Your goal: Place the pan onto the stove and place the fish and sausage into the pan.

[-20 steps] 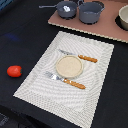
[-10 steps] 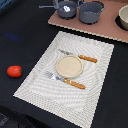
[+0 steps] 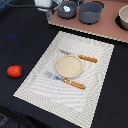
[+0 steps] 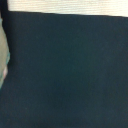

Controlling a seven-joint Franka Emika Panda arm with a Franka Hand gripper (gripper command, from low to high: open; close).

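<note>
The pan [image 3: 66, 8] sits on the stove's [image 3: 102, 29] far corner; my gripper [image 3: 47, 5] hovers beside it, open, though whether it has a grip on anything is unclear.

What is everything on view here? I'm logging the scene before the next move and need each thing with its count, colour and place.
pan: one, grey-blue, on the stove at the far edge, with something white inside.
pot: one, grey, larger and deeper, on the stove beside the pan.
stove: one, pinkish-brown board, far side of the table.
bowl: one, pale, at the exterior view's right edge, cut off.
placemat: one, pale striped, centre.
plate: one, tan, on the placemat.
cutlery: two pieces, orange handles, either side of the plate.
vegetable: one, red, on the dark table, exterior view's left.
gripper: one, pale, top of the exterior view near the pan; jaws blurred.
</note>
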